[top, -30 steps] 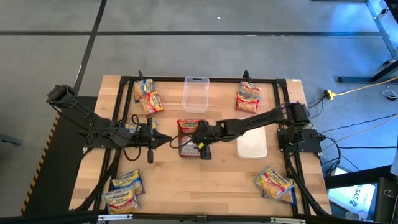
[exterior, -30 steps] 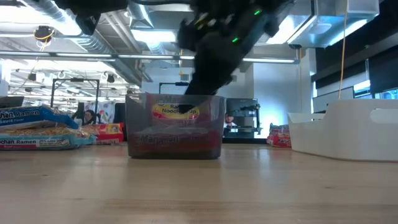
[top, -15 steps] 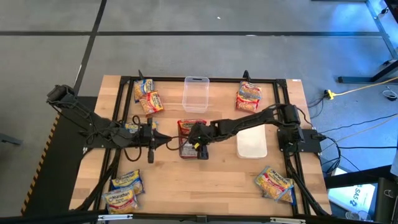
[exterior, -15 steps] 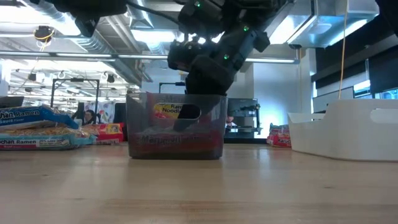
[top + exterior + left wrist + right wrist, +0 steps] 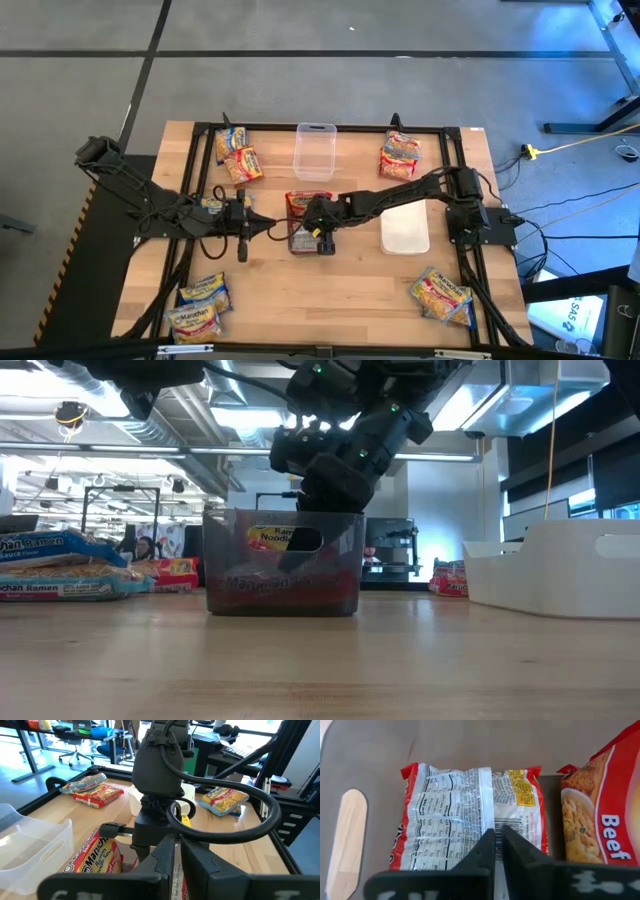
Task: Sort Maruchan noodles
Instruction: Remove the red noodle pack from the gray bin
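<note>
Maruchan noodles packet (image 5: 470, 815), red-edged, label side down, lies in the grey bin (image 5: 305, 236) at frame centre. Right gripper (image 5: 318, 238) reaches down into it, fingers pinched together, gripping nothing. Left gripper (image 5: 243, 228), clenched, waits just left. Farther back stands a clear container (image 5: 313, 152).

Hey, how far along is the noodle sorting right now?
Early on. Red packets already lie in the grey bin at the table's middle. The right tool is down in that bin, shut, over a face-down packet there; whether it grips it is unclear. The left tool waits beside the bin, shut. Left to sort: pairs of packets at the far left, far right, near left and near right.
</note>
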Controlling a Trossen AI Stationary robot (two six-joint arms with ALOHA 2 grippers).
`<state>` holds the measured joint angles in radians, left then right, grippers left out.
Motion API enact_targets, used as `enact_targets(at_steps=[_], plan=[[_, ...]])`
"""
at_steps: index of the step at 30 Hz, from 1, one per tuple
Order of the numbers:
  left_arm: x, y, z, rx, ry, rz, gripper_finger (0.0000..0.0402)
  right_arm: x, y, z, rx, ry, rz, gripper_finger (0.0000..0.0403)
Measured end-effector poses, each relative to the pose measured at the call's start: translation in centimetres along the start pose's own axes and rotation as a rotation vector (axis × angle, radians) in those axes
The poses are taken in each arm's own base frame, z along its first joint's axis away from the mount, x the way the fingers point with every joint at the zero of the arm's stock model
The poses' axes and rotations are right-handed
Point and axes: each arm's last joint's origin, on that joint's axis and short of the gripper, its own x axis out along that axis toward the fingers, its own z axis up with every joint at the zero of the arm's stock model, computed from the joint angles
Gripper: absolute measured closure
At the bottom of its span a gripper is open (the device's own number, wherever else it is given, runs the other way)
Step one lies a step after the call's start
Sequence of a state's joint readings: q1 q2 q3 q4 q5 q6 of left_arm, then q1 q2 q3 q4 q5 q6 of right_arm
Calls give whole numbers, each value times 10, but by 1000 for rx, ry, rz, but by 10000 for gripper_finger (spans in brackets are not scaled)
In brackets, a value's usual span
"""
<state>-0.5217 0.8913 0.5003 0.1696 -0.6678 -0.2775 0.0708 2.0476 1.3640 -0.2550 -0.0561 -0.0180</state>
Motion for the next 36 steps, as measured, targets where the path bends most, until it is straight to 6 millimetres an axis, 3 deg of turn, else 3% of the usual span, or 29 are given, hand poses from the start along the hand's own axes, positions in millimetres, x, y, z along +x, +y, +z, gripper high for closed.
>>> enact_targets(at_steps=[6, 13, 18, 22, 26, 30, 36], plan=[[0, 0, 0, 0, 0, -1, 375, -1, 5, 1, -40, -13, 28, 400], [0, 0, 0, -1, -1, 0, 375, -7, 6, 10, 90, -44, 84, 388], [0, 0, 0, -1, -1, 0, 375, -7, 8, 11, 102, -56, 124, 307], [0, 0, 0, -1, -1, 1, 375, 0, 7, 11, 101, -83, 53, 233], [0, 0, 0, 0, 0, 1, 375, 11, 8, 8, 96, -82, 92, 190], [0, 0, 0, 1, 1, 1, 375, 13, 10, 8, 90, -97, 169, 182], [0, 0, 0, 2, 2, 1, 375, 13, 12, 8, 61, -97, 235, 207]])
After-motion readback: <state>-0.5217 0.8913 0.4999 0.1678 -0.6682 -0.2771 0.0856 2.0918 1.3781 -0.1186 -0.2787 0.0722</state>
